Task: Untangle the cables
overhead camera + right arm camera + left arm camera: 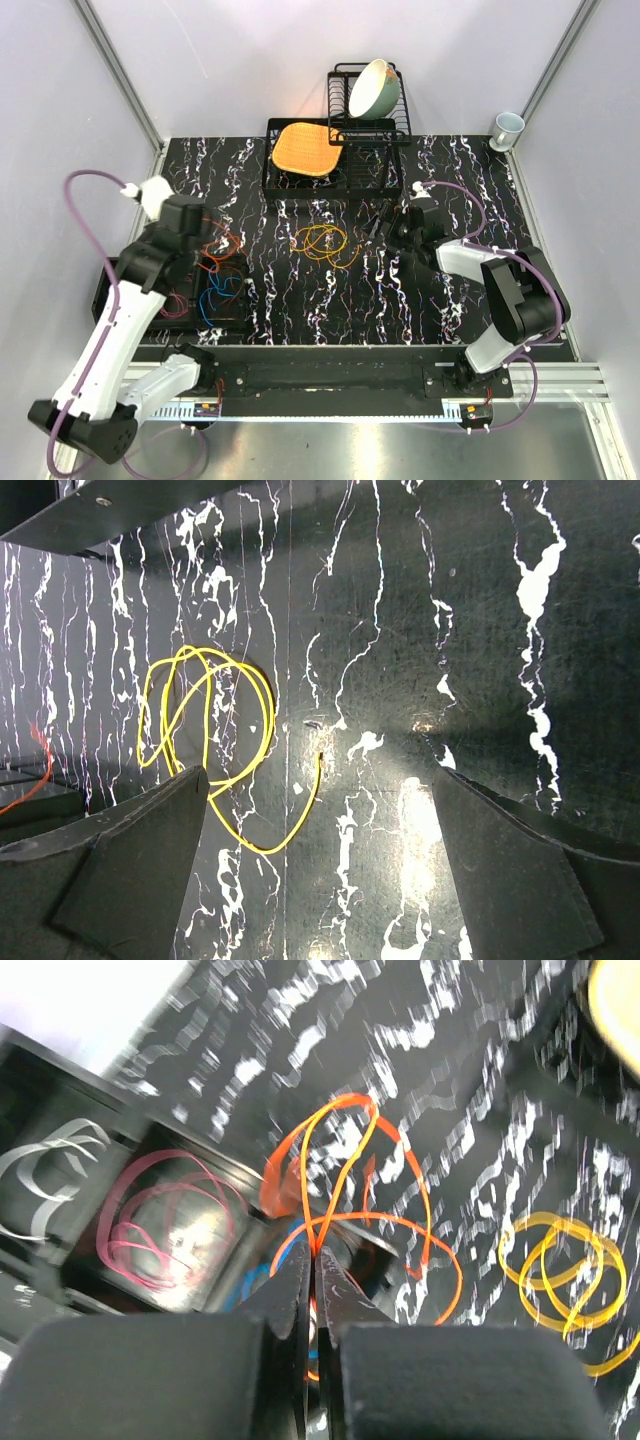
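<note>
While the left end effector [313, 1260] is clenched on the orange cable [340, 1160], pinching several strands where they cross, the loops fan up and out beyond the fingertips, just over a black divided tray [103, 290] at the left of the counter [450, 300]. Left wrist view is blurred. Right end effector [318, 780] is spread wide, grasping nothing, over the counter w/ the yellow cable [205, 730] just by its left finger. That cable lies alone as a loose coil mid-counter, well apart from the orange one.

Risks, as a judgement:
- Orange loops hang close above the blue cable [222, 288] in the tray. If lowered carelessly they could hook it and re-tangle.
- Thin springy wire may slip from a pinch at one point, or drape across a divider into two compartments.
- Yellow lies flat, so closing fingers could scrape the counter and miss it.

Containers:
- Divided tray: one compartment has a pink cable [160, 1210]; the next has whitish loops [50, 1165], prob. another cable; blue sits in a nearer one.
- Dish rack [370, 130] at the back holds a tilted bowl [373, 88]. An orange woven mat [303, 147] lies on the black base beside it.
- Mug [508, 128] in the back right corner, contents not visible.
</note>
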Robot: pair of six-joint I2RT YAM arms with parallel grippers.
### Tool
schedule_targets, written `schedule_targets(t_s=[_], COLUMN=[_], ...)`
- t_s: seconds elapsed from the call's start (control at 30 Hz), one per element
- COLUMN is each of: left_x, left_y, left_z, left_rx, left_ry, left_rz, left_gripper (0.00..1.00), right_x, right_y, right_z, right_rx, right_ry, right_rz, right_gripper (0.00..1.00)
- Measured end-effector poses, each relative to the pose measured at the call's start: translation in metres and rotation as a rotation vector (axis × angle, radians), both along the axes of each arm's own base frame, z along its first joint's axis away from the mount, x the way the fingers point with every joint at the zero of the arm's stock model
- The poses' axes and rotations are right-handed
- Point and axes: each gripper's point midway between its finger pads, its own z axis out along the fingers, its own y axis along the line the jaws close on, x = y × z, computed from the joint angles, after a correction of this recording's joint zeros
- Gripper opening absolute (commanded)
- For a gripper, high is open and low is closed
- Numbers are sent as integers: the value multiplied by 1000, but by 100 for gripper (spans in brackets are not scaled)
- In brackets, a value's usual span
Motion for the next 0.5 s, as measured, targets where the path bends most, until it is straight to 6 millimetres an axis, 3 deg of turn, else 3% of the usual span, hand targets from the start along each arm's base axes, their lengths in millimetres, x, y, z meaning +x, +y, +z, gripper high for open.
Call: schedule_targets(t_s=[0.17,0.5], left_x=[-6,-34], left_y=[32,86], left_z=[35,79], left_rx=[24,109], left_ry=[-75,-134], left_rz=[74,273], left_gripper=[0,0], right_x=[0,-3], right_y=[1,4], right_z=[-4,-8], right_rx=[2,13], right_ry=[12,31], right_rz=[4,17], right_gripper=[100,100])
